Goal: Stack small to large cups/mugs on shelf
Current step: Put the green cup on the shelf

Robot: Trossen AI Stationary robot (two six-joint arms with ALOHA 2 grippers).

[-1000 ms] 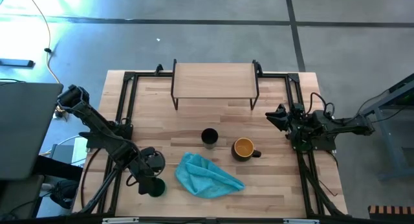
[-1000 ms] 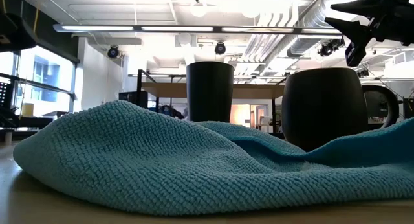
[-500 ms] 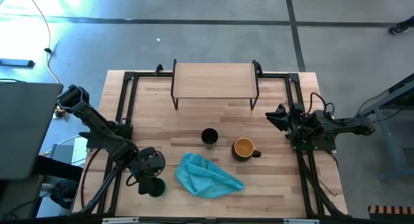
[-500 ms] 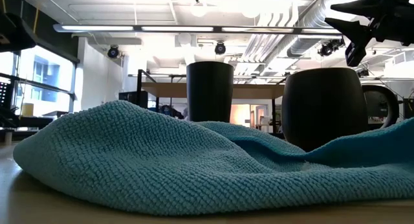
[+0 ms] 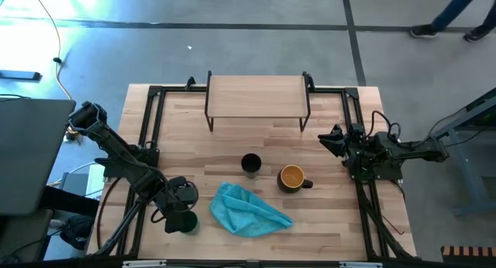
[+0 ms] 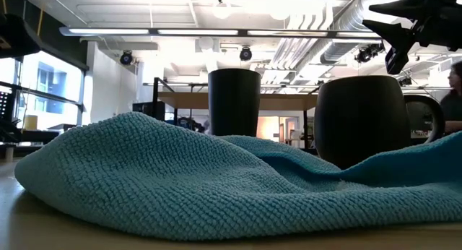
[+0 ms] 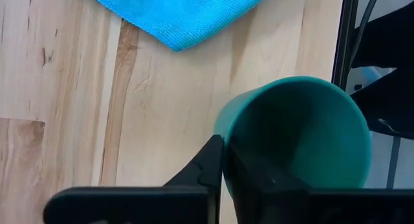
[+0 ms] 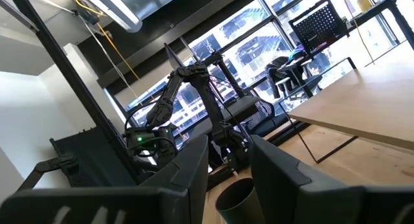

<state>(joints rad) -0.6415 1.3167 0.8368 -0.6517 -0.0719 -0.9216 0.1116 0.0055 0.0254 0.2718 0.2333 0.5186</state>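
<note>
Now, here is what you have in front of you.

Left gripper point(image 7: 223, 160): your jaws are pinching the rim wall of the green cup point(image 7: 301, 133), one finger inside and one outside. That edge grip makes sense, since the cup's mouth stays open for nesting.
Green cup: it is at the near-left corner of the worktop point(image 5: 232, 140), just beside the blue cloth point(image 5: 248, 211). Whether it has left the wood yet, you cannot tell from these views.
Right gripper point(image 5: 335, 139): it waits above the right edge of the worktop with jaws spread and nothing between them, clear of the mugs.
Black cup point(image 5: 250, 164): upright mid-worktop, apart from the cloth's far edge.
Dark mug point(image 5: 292, 177): upright, just right of the black cup, yellow-orange inside showing, handle pointing right.
Shelf point(image 5: 256, 95): at the far edge of the worktop, with nothing on its board.
Step in hand: you appear to be securing the smallest cup first.
Progress: early; no vessel is on the shelf and nothing is nested.
Risk: a rim pinch on one wall may let the cup swing or tilt when you lift it.
</note>
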